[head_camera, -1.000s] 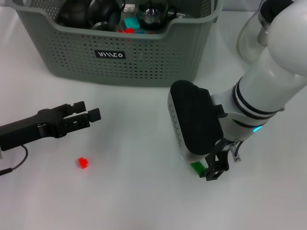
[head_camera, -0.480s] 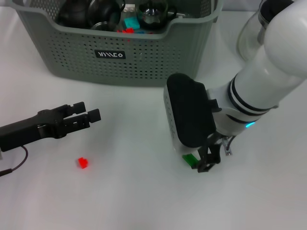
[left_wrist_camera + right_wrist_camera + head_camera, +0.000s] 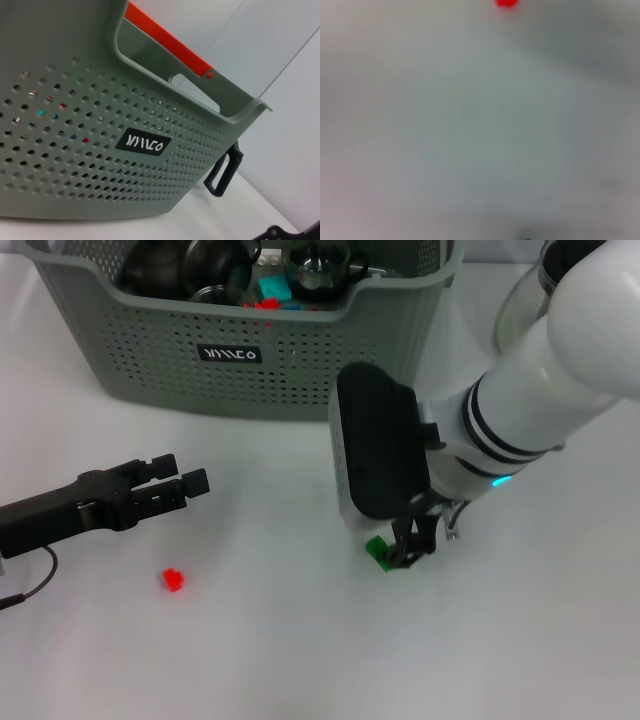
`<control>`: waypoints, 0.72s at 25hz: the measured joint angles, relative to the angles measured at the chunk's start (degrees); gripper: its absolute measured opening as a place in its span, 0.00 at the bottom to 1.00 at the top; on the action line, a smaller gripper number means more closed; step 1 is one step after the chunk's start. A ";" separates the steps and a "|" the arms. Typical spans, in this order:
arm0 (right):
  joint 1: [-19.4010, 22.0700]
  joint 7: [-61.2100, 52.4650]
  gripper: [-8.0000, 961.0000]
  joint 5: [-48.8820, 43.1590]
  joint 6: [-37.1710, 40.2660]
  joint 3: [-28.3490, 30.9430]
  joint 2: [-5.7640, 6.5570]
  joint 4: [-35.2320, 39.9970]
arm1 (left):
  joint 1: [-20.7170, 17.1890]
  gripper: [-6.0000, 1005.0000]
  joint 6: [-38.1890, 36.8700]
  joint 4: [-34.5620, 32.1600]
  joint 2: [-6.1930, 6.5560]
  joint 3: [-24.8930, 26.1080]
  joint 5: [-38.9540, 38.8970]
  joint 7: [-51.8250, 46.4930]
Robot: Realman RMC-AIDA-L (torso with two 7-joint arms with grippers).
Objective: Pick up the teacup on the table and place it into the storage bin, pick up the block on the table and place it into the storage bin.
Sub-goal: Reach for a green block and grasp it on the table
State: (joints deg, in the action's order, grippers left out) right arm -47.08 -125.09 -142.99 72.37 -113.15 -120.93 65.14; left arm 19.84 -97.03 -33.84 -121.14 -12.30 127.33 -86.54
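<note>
Your storage bin (image 3: 240, 335) sits at twelve o'clock on the table (image 3: 270, 640). Your right gripper (image 3: 408, 545), near centre, is clamped on the green block (image 3: 378, 549). Your left gripper (image 3: 175, 478) hovers empty at nine o'clock, fingers wide open, the red block (image 3: 174, 580) just toward six o'clock from it.

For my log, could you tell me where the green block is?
In the head view, the green block sits at the right gripper, in front of the storage bin.

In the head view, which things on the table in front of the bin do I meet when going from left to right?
left gripper → red block → green block → right gripper
</note>
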 joint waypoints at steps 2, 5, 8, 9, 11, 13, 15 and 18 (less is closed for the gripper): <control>-0.11 -1.40 0.79 -0.82 -1.24 -0.03 0.00 -0.16 | -0.01 0.77 0.00 0.00 -0.05 0.00 -0.02 0.12; -0.14 -1.92 0.79 -0.93 -1.99 -0.05 -0.05 -0.07 | 0.00 0.77 0.01 0.00 -0.08 0.00 -0.02 0.21; 0.15 -1.69 0.79 -0.41 -1.23 0.05 0.03 1.47 | -0.02 0.77 0.04 0.00 -0.07 0.00 0.00 0.23; 0.39 -1.54 0.79 -0.23 -0.78 0.19 0.12 2.24 | -0.09 0.77 0.04 0.00 -0.07 -0.01 0.00 0.25; 0.91 -1.44 0.79 -0.16 0.20 0.55 0.34 3.68 | -0.20 0.77 0.05 0.00 -0.06 0.00 -0.01 0.29; 1.15 -1.44 0.79 -1.05 1.70 0.68 0.45 4.38 | -0.24 0.77 0.06 0.00 -0.06 0.00 0.00 0.31; 1.37 -1.73 0.79 -3.23 3.15 0.67 0.42 4.61 | -0.25 0.77 0.12 0.00 -0.06 0.00 0.06 0.32; 1.89 -2.90 0.79 -6.17 4.26 0.62 0.30 5.20 | -0.25 0.77 0.42 0.00 -0.06 0.00 0.09 0.32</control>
State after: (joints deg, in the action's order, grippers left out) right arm -45.19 -128.00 -149.16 76.64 -112.53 -120.64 70.34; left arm 19.59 -96.61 -33.84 -121.20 -12.30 127.42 -86.22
